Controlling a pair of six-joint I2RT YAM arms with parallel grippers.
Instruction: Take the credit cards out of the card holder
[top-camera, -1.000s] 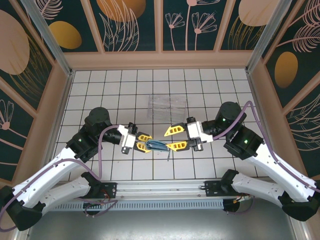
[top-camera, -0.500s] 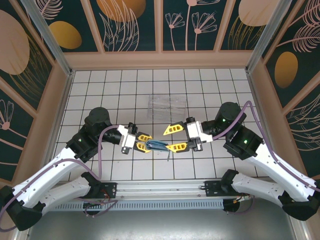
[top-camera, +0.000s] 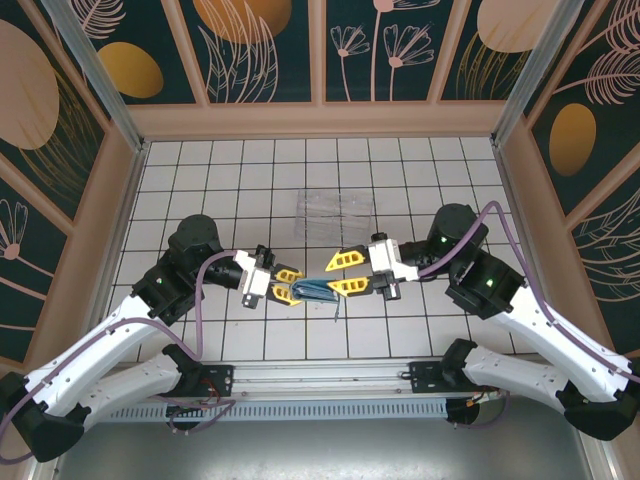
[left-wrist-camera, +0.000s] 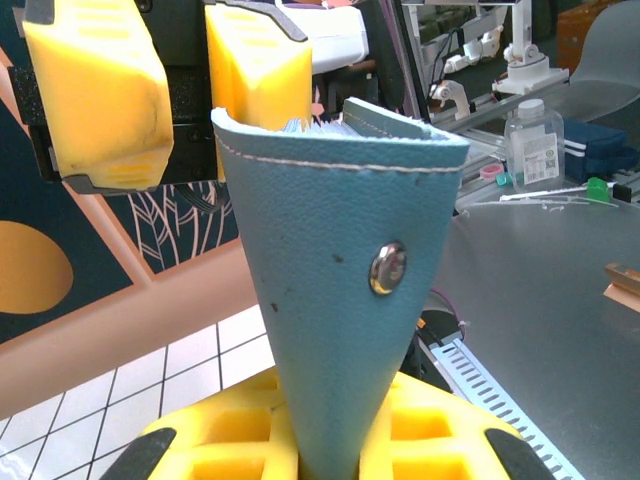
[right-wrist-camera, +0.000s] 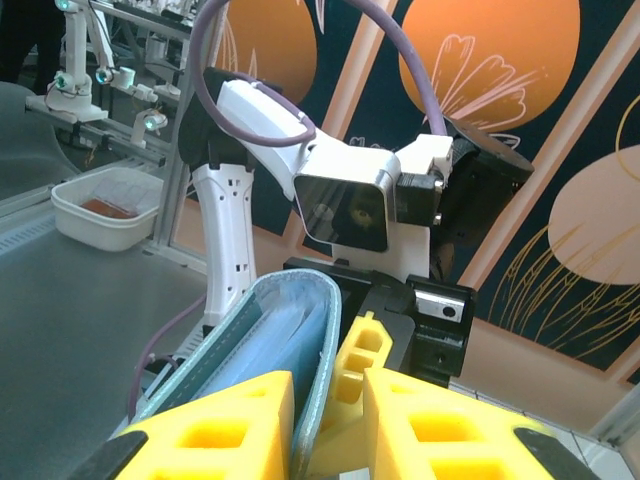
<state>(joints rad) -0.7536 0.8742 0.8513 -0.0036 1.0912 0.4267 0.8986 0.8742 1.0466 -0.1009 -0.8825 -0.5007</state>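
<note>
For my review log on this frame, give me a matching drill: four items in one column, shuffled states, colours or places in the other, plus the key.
Column 1
1. card holder
2. clear plastic tray
3. left gripper
4. right gripper

Column 2
A. open, fingers spread
B. flat on the table, beyond both grippers
C. teal-blue, with a metal snap
D. shut on the holder

Pairs: 1-C, 2-B, 3-D, 4-A

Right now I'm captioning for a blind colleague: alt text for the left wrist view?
A teal card holder spans mid-frame, pinched at its lower end by the yellow-fingered left gripper; the right gripper, also yellow-fingered, sits at its open top edge.
</note>
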